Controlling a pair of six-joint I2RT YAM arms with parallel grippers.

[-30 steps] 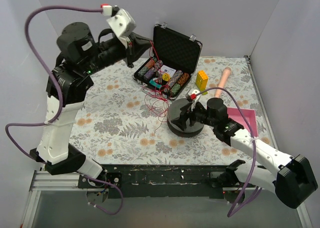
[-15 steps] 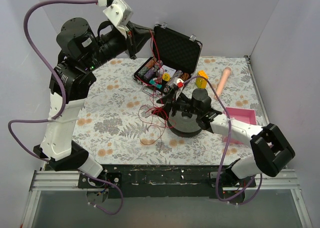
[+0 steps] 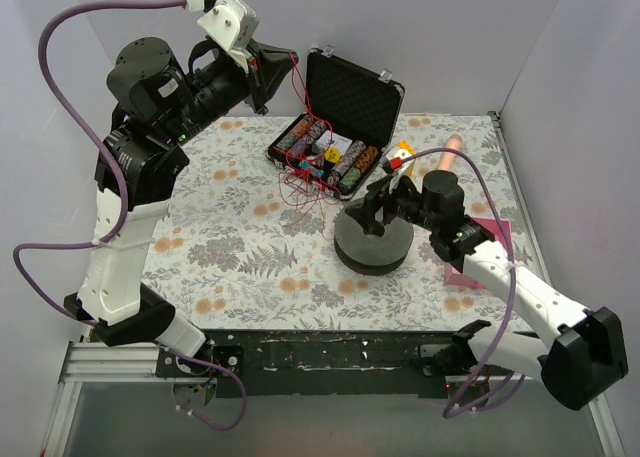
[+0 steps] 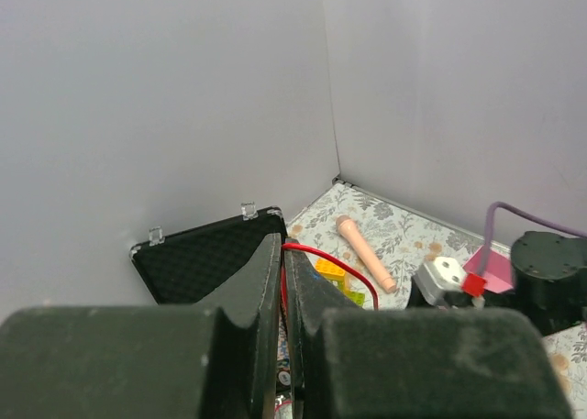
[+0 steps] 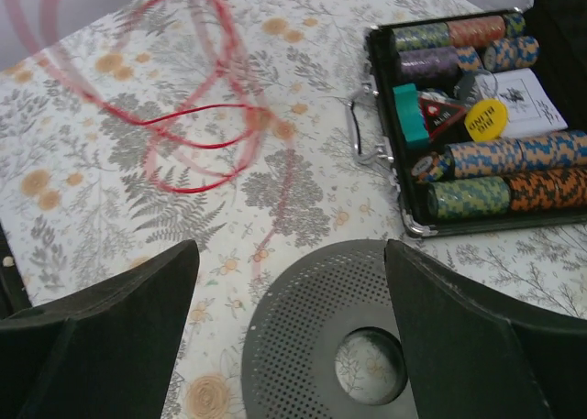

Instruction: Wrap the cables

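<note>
The thin red wire (image 3: 299, 127) hangs from my left gripper (image 3: 285, 65), which is raised high at the back left and shut on it. Its tangled loops (image 3: 303, 182) dangle over the cloth in front of the case. In the left wrist view the wire (image 4: 335, 259) comes out between the closed jaws of the left gripper (image 4: 283, 247). My right gripper (image 3: 377, 209) is open and empty, just above the black perforated round spool (image 3: 372, 247). In the right wrist view the spool (image 5: 303, 346) lies below the open right gripper (image 5: 289, 249), and the blurred wire loops (image 5: 202, 144) lie beyond it.
An open black case (image 3: 350, 102) with poker chips stands at the back centre. A yellow block (image 3: 403, 149) and a peach cylinder (image 3: 449, 147) lie to its right. A pink open box (image 3: 492, 233) lies at the right edge under the right arm.
My left gripper has risen and drawn the wire loops up off the cloth toward the case. My right gripper reached left toward the wire, then drew back over the spool.
</note>
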